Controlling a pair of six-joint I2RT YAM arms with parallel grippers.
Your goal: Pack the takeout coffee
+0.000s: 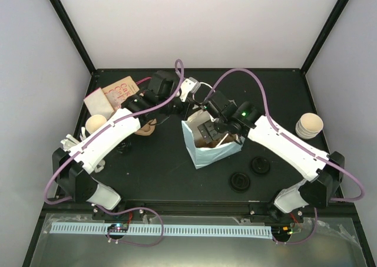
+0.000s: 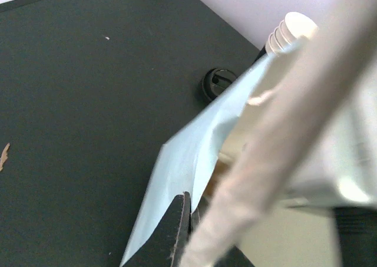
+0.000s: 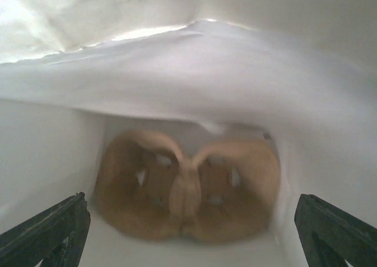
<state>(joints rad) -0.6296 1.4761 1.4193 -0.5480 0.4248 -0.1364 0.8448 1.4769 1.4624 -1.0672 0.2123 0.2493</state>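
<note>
A pale blue paper bag point(image 1: 207, 149) stands open mid-table. My left gripper point(image 1: 191, 96) is shut on its upper rim; in the left wrist view the black jaws point(image 2: 187, 217) pinch the blue paper edge point(image 2: 194, 155), and a blurred handle strap point(image 2: 277, 137) crosses in front. My right gripper point(image 1: 210, 128) reaches down into the bag's mouth. Its fingers point(image 3: 50, 234) stand wide open with nothing between them. Below them, a brown cardboard cup carrier point(image 3: 188, 187) lies on the bag's floor. No coffee cup is in the bag.
A stack of paper cups point(image 1: 308, 125) stands at the right, also in the left wrist view point(image 2: 291, 31). Two black lids point(image 1: 260, 164) point(image 1: 240, 180) lie near the bag. At the left are a cup point(image 1: 96, 124), brown printed paper point(image 1: 118, 91) and another brown carrier point(image 1: 145, 127).
</note>
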